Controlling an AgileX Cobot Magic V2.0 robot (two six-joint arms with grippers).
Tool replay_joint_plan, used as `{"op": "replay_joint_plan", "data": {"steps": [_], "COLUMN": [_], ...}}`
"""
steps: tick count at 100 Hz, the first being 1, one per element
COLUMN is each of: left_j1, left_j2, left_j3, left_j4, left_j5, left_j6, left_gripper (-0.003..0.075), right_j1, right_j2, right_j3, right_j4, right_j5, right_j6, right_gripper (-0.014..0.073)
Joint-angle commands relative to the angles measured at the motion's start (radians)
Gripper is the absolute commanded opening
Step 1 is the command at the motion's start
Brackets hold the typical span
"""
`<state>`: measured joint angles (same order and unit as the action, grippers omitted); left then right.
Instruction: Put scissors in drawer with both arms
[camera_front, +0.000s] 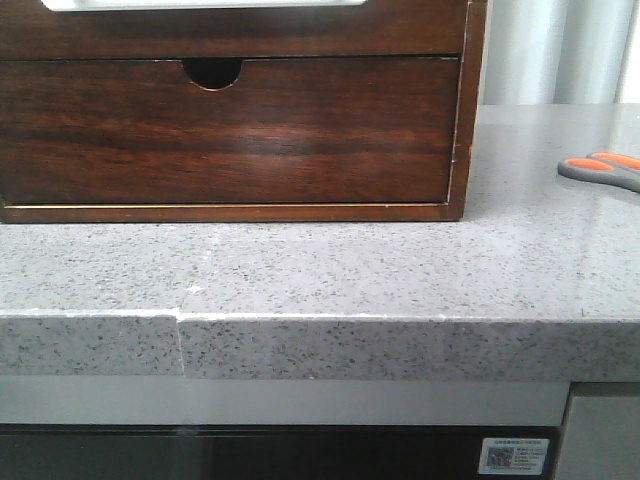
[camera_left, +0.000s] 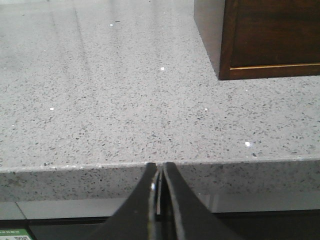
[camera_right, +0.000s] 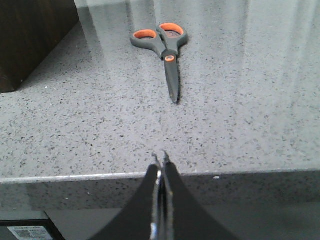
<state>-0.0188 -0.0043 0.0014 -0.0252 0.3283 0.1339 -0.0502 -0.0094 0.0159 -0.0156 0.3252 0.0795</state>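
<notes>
The scissors, grey handles lined with orange, lie flat on the speckled grey counter at the far right, cut off by the front view's edge. In the right wrist view the scissors lie closed, blades pointing toward my right gripper, which is shut, empty and at the counter's front edge. My left gripper is shut and empty at the front edge, left of the wooden box. The drawer shows as the taller notched front of the box, level with the plain front above it. Neither arm shows in the front view.
The dark wooden box stands at the back left of the counter. Its taller lower front has a half-round notch. A white strip runs along the top above the plain front. The counter's front edge drops off toward me.
</notes>
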Motion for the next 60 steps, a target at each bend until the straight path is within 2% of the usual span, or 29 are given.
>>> {"op": "replay_joint_plan", "data": {"steps": [1, 42, 60], "left_j1": [0.001, 0.001, 0.001], "left_j2": [-0.032, -0.032, -0.032], "left_j3": [0.024, 0.024, 0.024], "left_j4": [-0.014, -0.014, 0.129], "left_j5": [-0.036, -0.037, -0.044], "left_j6": [0.002, 0.002, 0.002], "left_gripper": [-0.0019, -0.0019, -0.0019], "right_j1": [0.002, 0.002, 0.002], "right_j2": [-0.020, -0.020, -0.020], "right_j3": [0.010, 0.010, 0.010], "right_j4": [0.000, 0.000, 0.000], "right_j5": [-0.025, -0.025, -0.025], "right_j6": [-0.007, -0.007, -0.007], "right_gripper": [-0.0071, -0.0071, -0.0071]}}
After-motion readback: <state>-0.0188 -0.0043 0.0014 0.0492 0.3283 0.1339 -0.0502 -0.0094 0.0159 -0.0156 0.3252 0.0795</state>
